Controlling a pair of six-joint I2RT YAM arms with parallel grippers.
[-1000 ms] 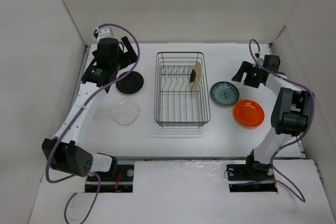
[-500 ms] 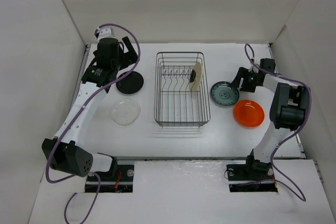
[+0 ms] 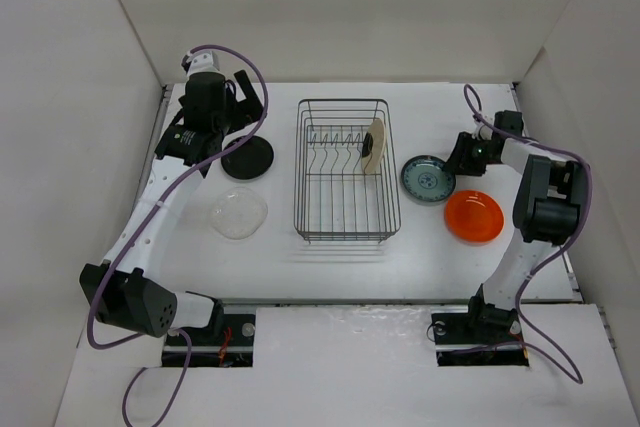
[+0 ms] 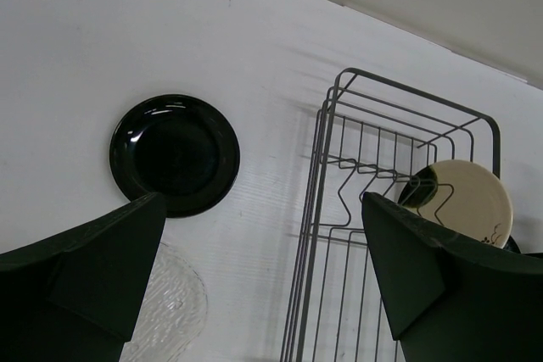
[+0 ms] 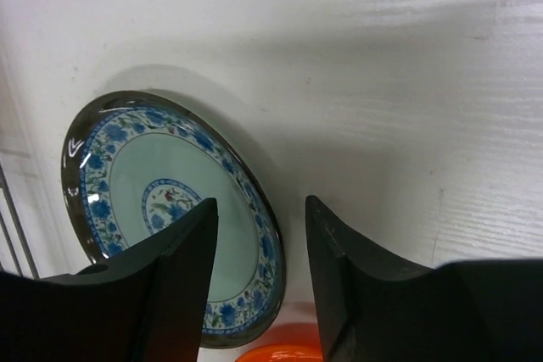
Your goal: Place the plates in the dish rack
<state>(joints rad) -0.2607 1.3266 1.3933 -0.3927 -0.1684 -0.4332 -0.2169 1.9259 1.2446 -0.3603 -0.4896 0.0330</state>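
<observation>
The teal patterned plate [image 3: 428, 179] lies flat right of the dish rack [image 3: 343, 102]. My right gripper [image 3: 455, 160] is low at its right rim, still open. In the right wrist view the rim of the teal plate [image 5: 161, 201] passes between the jaws of the right gripper [image 5: 261, 209], one finger [image 5: 182, 277] over the plate and the other over the table. The orange plate [image 3: 473, 215] lies just beside it. A cream plate [image 3: 374, 145] stands upright in the rack. My left gripper [image 4: 261, 209] hangs wide open and empty above the black plate [image 4: 174, 154] and the clear glass plate [image 4: 174, 303].
White walls close in the table on the left, back and right. The rack's wire side [image 4: 335, 209] runs close under the left gripper. The orange plate's edge [image 5: 280, 353] shows right below the right fingers.
My right gripper has come down to the teal plate's rim and its jaws have narrowed around it. The left arm and the plates have not moved.
</observation>
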